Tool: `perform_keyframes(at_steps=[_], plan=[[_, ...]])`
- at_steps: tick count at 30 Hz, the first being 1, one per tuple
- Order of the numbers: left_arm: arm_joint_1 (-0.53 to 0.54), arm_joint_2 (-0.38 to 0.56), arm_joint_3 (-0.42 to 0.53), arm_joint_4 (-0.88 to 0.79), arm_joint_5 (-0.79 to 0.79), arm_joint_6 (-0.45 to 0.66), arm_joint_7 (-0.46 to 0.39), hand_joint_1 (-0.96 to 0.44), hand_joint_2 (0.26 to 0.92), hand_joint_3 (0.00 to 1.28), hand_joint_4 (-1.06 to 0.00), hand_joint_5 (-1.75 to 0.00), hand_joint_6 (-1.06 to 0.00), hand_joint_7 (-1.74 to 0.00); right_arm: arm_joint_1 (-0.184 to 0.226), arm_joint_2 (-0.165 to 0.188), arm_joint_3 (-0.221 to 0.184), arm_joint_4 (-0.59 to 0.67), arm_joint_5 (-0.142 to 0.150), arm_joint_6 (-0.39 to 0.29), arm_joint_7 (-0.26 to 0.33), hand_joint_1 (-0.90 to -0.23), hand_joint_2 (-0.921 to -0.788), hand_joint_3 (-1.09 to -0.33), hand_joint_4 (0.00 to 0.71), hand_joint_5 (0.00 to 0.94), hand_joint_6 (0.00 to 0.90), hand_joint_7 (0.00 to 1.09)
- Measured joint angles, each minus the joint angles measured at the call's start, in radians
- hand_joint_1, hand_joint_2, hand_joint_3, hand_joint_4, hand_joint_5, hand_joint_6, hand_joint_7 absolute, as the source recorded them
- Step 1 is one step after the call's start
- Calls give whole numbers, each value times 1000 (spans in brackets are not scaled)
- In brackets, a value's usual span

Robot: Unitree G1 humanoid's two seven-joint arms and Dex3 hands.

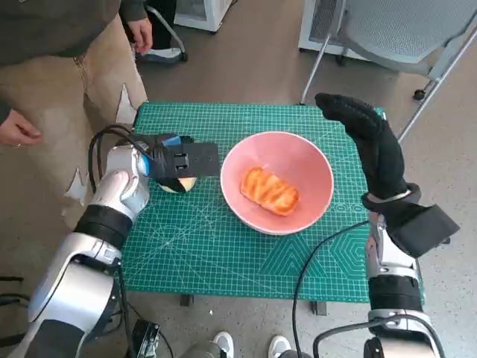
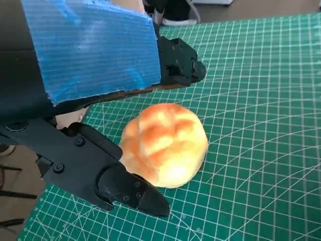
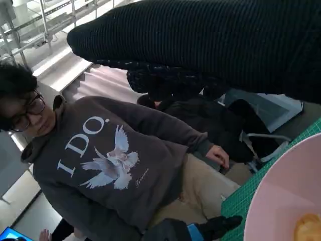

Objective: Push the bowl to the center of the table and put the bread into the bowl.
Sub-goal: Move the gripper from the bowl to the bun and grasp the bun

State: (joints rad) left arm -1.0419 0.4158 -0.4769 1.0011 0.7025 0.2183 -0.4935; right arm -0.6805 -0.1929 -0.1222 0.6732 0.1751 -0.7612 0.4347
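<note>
The bowl [image 1: 277, 181] sits mid-table with one bread [image 1: 269, 191] inside. The left hand [image 1: 176, 162] wraps a bun [image 2: 165, 144] beside it. Next: lift it in. The right hand [image 1: 367, 142] is flat, holding nothing.

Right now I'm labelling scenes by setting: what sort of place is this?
Probably an indoor lab or office: a green cutting mat covers the small table, a grey office chair stands beyond it, and metal shelving lines the background.
</note>
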Motion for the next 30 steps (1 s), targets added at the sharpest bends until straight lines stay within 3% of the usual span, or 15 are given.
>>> perform_keyframes(at_steps=[23,30], plan=[[-49,-59,-18,181,-9,-23,52,-420,721,4,1,1,-173,0,19,0,0,-23,1,14,-2,-726,-921,-833,152,0,-1,401],[-57,-80,-26,231,-9,-42,84,-391,733,8,-8,-3,-176,-2,28,-1,0,-33,15,21,-1,-728,-921,-828,150,0,-1,402]])
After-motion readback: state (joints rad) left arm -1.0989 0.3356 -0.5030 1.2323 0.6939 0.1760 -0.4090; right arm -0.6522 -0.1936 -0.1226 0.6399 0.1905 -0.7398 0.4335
